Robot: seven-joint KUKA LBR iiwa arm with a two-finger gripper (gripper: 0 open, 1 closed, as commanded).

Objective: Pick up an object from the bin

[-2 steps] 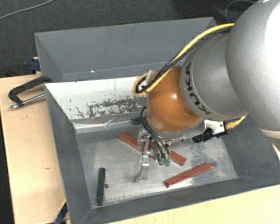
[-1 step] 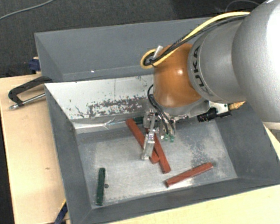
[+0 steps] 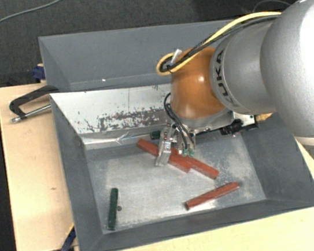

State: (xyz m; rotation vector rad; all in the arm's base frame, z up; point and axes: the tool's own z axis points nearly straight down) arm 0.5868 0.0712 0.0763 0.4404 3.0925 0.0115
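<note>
Starting at the left wall of the grey metal bin (image 3: 72, 164): a bare sloped sheet running down to a flat floor. Near the front left corner, just off the foot of that wall, a dark green marker (image 3: 112, 209). Lies almost parallel to the wall, lower end close to the front edge of the floor, well apart from everything else. To its right, a wide stretch of bare floor, open through to the middle and back to the foot of the rear wall.

Past the middle, two red-brown sticks (image 3: 203, 169), slanted, side by side and partly overlapping, with the upper left end of the pair near the foot of the rear wall and the lower right end out on the floor. Down over their middle, the gripper (image 3: 174, 150), claw spread, with one pale finger (image 3: 162, 152) in front of the sticks and a darker one on the other side. Cannot tell whether either one touches them. Above the claw, the orange wrist cover (image 3: 195, 90) with yellow and black cables, then the grey arm (image 3: 276, 63) reaching in over the right wall.

Further right and toward the front, a third red-brown stick (image 3: 211, 196), nearly level. Close to the front edge of the floor, well short of the right wall, and apart from the other two by a narrow strip of bare floor. Tight room at the rear right under the wrist, ample room at front centre and left.
</note>
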